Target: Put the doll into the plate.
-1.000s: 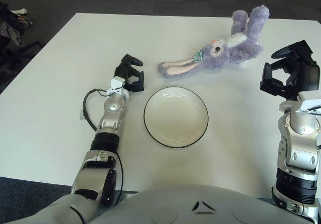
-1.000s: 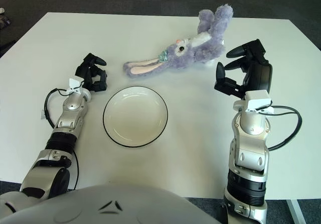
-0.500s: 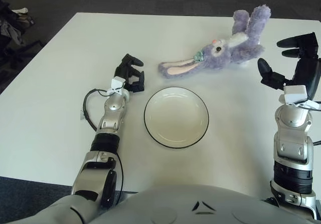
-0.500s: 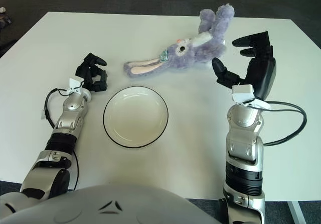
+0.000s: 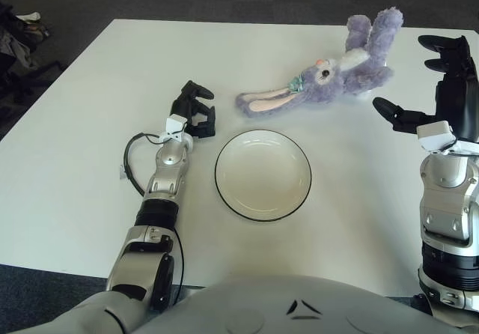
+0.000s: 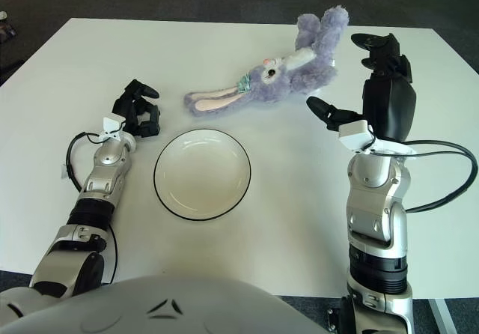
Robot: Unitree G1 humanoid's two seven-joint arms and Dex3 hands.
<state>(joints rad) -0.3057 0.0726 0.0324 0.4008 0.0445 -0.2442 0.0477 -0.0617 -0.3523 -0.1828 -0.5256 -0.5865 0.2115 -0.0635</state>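
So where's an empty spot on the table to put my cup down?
Bare table lies behind the doll and between the plate and the right hand. It is crowded between the left hand, the plate and the doll's ears.

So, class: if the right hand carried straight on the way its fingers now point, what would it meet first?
Most likely the purple doll: the right hand is open beside its body, fingers aimed toward it, though depth is uncertain.
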